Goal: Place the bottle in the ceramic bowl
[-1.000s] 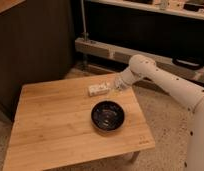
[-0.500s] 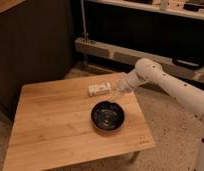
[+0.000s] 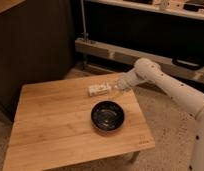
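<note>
end effector [image 3: 115, 88]: well above far edge of desk [image 3: 55, 125], just beside bottle's right end; contact w/ it unclear; open vs closed can't tell
arm [image 3: 165, 87]: white, extended in from the right
bottle [image 3: 98, 90]: lay on its side on desk near far edge, beyond ceramic bowl, not in it
ceramic bowl [image 3: 108, 115]: black, glossy, upright on desk, right of center; near bottle, apart from it
desk: low, light wood
</note>
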### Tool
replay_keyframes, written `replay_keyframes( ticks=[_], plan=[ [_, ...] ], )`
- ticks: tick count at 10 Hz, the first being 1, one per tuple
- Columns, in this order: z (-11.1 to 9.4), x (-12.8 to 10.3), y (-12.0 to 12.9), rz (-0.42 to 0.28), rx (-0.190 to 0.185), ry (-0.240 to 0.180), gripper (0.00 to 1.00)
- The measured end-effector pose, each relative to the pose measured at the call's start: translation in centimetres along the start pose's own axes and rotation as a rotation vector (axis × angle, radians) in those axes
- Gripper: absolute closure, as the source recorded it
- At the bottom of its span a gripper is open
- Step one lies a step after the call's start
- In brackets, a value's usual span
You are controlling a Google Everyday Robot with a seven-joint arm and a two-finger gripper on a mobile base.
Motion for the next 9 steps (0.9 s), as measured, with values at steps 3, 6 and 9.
replay_keyframes(
  ticks=[3,6,9],
  plan=[
    [1.3,0.8,-4.4,-0.103,-0.014,-0.045,0.35],
    [1.6,1.9,-5.3,-0.159,-0.003,-0.034,0.35],
    [2.4,3.3,-5.8,-0.192,0.019,-0.008,0.35]
  ],
)
